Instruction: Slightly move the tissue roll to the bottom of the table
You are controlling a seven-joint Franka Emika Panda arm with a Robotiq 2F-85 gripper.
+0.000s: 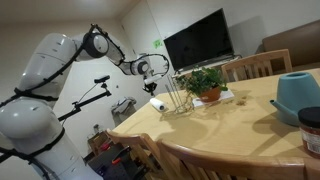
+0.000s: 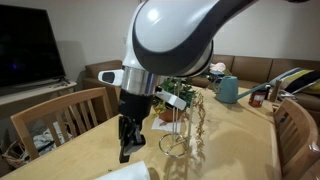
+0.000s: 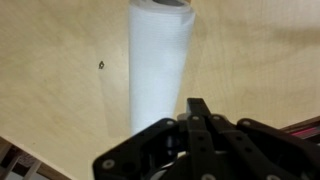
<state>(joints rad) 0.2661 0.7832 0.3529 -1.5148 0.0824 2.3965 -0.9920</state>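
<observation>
The tissue roll (image 3: 160, 60) is a small white cylinder lying on the tan wooden table (image 3: 60, 90). In the wrist view it lies just beyond my gripper (image 3: 198, 108). The gripper's fingers are pressed together and hold nothing. In an exterior view the roll (image 1: 157, 103) lies near the table's corner (image 1: 135, 120), with the gripper (image 1: 151, 80) hanging a little above it. In the other exterior view the gripper (image 2: 128, 143) points down over the table (image 2: 90, 150), and the roll (image 2: 127, 172) shows only as a white patch at the bottom edge.
A thin wire rack (image 1: 176, 95) stands right beside the roll, also seen in the other exterior view (image 2: 190, 130). Behind it are a potted plant (image 1: 207, 83), a teal watering can (image 1: 298, 95) and a dark jar (image 1: 311, 128). Wooden chairs (image 2: 70, 110) surround the table.
</observation>
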